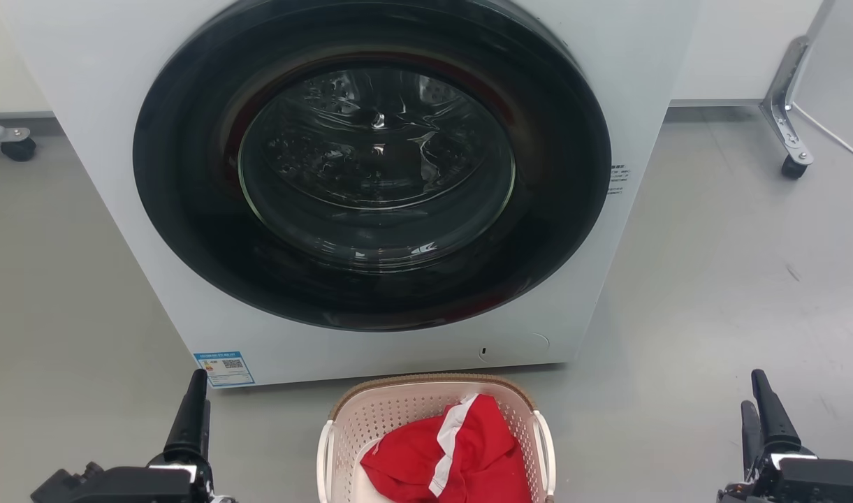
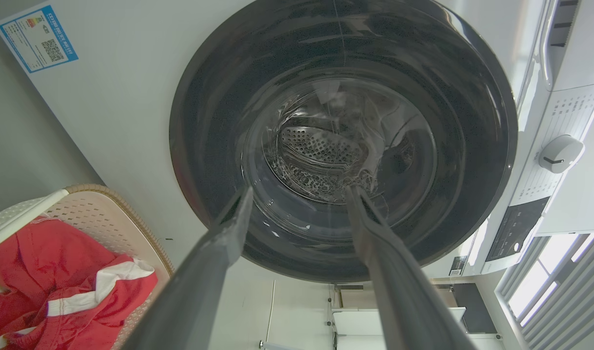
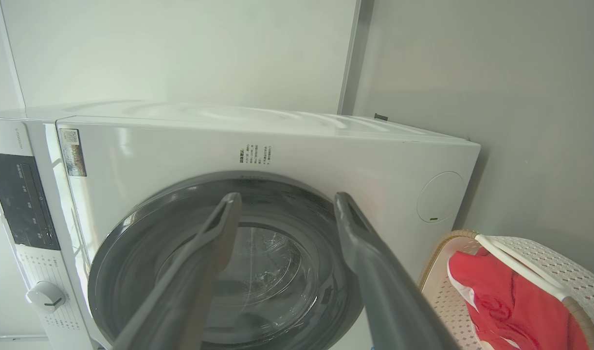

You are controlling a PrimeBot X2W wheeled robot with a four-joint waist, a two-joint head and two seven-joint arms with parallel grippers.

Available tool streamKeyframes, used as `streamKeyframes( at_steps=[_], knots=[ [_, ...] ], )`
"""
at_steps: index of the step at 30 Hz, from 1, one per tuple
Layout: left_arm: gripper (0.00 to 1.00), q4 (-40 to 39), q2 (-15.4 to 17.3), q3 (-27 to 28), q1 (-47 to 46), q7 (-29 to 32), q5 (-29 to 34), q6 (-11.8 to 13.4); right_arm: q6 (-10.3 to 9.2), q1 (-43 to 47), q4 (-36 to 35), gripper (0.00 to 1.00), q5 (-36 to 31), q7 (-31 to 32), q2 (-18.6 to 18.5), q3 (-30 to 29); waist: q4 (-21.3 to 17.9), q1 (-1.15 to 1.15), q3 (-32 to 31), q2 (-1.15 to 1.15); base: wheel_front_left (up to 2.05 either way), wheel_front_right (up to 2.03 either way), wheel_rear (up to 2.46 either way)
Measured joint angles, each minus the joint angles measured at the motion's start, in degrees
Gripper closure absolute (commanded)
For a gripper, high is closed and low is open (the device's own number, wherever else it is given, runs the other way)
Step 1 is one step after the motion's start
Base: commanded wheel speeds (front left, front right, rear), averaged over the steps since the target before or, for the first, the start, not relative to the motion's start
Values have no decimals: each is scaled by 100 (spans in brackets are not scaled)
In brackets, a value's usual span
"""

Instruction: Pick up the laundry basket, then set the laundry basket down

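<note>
- Cream-white perforated plastic laundry basket (image 1: 370, 419) with a brown woven-look rim and white side handles: seen standing on the grey floor (image 1: 712, 279), just in front of the washing machine, below its door. In the head view it is placed between the two grippers and well apart from both. It is also seen at the lower left of the left wrist view (image 2: 97, 214) and the lower right of the right wrist view (image 3: 545, 257).
- Red garment with a white stripe (image 1: 468, 447): found crumpled inside the basket.
- White front-loading washing machine (image 1: 314, 353): its round dark glass door (image 1: 370, 161) is shut, and a metal drum is visible through the glass.
- Blue-bordered label (image 1: 223, 368): stuck at the lower left corner of the machine's front.
- White control dial (image 2: 561, 153): set on the machine's panel.
- Left gripper (image 2: 299, 194): its long dark fingers are spread apart and pointed at the door. It is held low at the basket's left (image 1: 199, 381), with the basket untouched.
- Right gripper (image 3: 287, 198): its fingers are likewise spread and aimed at the machine's front. It is held at the basket's right (image 1: 752, 391), apart from it.
</note>
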Motion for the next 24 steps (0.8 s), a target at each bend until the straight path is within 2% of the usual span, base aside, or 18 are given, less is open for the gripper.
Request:
streamKeyframes(
  at_steps=[7, 24],
  knots=[
    [0, -16, 120, -137, -107, -140, 509, 2, 0, -47, -29, 0, -479, -169, -122, 171, -3, 0, -2, 0, 0, 0, 0],
    [0, -238, 383, -591, -298, -491, 2269, 404, -183, -214, -88, 0, -2253, -536, -510, 787, 5, 0, -23, 0, 0, 0, 0]
  ],
)
